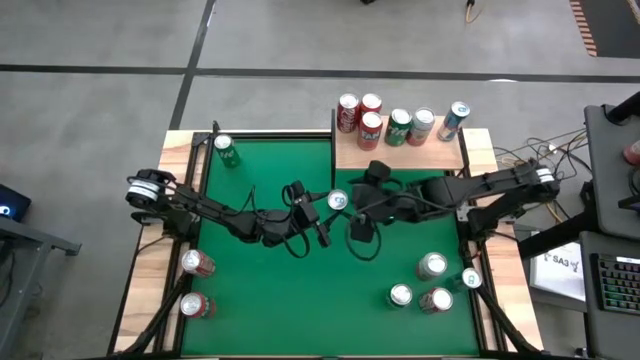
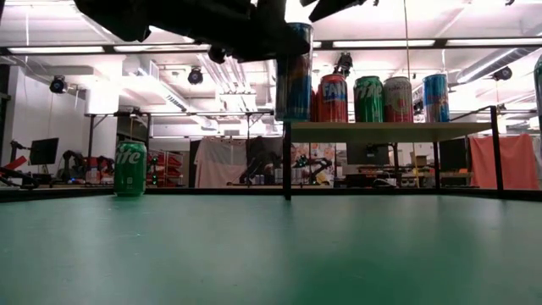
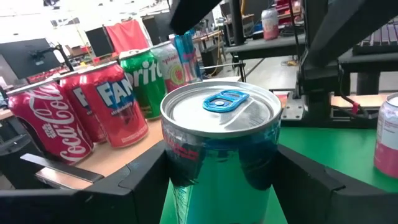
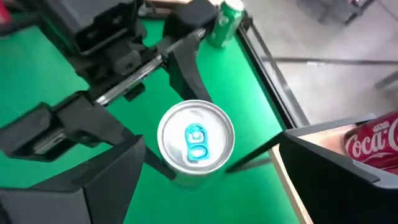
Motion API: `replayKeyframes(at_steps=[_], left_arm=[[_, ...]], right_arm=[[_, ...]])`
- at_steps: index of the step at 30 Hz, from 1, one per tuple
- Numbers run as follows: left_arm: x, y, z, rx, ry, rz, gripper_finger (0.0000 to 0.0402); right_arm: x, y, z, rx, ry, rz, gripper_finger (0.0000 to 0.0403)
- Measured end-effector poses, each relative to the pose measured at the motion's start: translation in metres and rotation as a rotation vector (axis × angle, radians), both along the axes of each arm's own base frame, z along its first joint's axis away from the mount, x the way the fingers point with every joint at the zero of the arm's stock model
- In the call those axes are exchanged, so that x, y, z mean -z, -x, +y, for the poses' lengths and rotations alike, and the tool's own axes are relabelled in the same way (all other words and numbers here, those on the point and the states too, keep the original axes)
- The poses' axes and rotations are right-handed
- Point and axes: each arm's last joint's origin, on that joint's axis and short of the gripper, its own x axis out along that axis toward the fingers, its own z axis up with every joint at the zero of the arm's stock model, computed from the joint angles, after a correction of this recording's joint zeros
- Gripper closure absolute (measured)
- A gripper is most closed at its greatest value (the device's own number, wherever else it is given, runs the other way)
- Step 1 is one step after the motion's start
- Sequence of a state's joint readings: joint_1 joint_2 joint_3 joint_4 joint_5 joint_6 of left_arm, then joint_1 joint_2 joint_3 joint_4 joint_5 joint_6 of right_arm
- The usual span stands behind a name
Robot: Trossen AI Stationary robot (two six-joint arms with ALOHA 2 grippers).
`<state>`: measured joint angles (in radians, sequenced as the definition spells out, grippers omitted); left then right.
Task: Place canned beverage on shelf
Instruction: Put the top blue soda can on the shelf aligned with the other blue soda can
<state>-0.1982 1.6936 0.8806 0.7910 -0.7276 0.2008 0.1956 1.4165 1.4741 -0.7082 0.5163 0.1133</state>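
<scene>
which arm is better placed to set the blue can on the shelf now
Left, probably. The left gripper has its jaws closed on the blue can, held clear of the table beside the shelf. The right gripper hangs above that can with jaws open and holds nothing.

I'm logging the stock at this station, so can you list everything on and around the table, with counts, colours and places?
Shelf: one, light wood, at the table's far edge right of centre.
Cans on the shelf: six; three red, one green, one pale with pink, one blue and silver, one red can in front of another.
Held can: one, blue with a silver top and blue tab, lifted above the green table near its middle.
Green can: one, far left corner.
Left-side cans: two, red and silver, near the front left edge.
Right-side cans: four, silver tops, front right.
Left gripper: closed on the held can.
Right gripper: open, beside that can.
</scene>
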Motion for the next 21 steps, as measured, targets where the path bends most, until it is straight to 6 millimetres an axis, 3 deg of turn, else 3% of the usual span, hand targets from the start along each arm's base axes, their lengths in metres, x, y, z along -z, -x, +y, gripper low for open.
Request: replayKeyframes(at_steps=[5,12,21], left_arm=[[0.000,0.000,0.000,0.000,0.006,-0.002,0.0172],[0.000,0.000,0.000,0.000,0.006,-0.001,0.0172],[0.000,0.000,0.000,-0.003,0.007,-0.005,0.0172]], right_arm=[[0.000,-0.017,-0.003,-0.001,-0.065,0.050,0.0039],[-0.001,-0.026,-0.015,0.112,-0.143,0.071,0.0039],[0.019,-0.042,-0.024,0.184,-0.177,0.120,0.0039]])
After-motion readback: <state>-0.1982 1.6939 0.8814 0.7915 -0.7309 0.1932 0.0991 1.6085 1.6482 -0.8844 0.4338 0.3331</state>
